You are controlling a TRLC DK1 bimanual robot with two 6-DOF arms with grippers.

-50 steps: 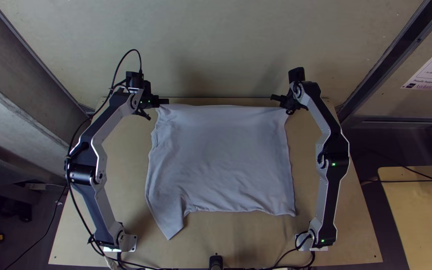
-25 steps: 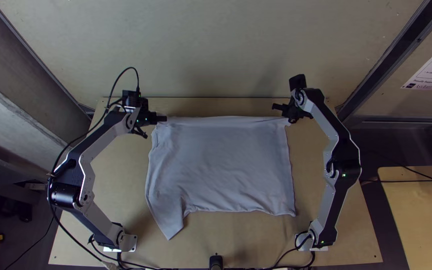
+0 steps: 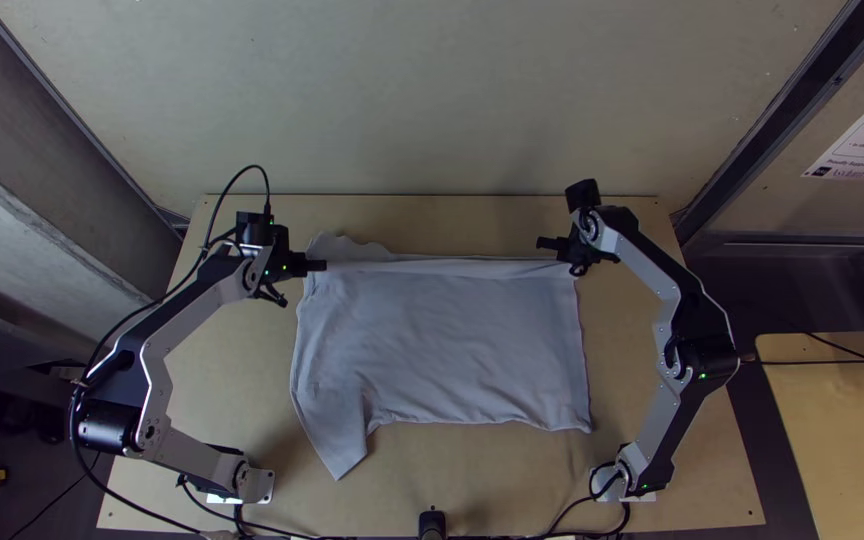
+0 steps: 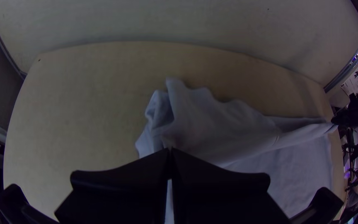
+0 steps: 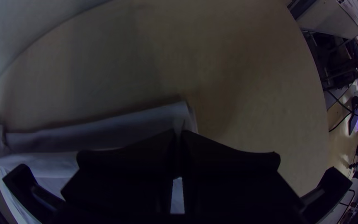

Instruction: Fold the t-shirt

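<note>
Dim wrist views, dark corners.

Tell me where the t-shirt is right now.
In the top view, the t-shirt is over the table's middle, between the left arm and the right arm.

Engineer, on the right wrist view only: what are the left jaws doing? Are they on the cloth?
Observer: Left wrist view has the left gripper with its jaws closed on the t-shirt.
Engineer: Copy. Near left corner of the shirt, square or not?
Observer: Not square. In the top view a flap juts out there toward the near side of the table.
Engineer: Does it hang over the table's edge?
Observer: No, its tip lies on the tabletop, short of the near edge.
</note>
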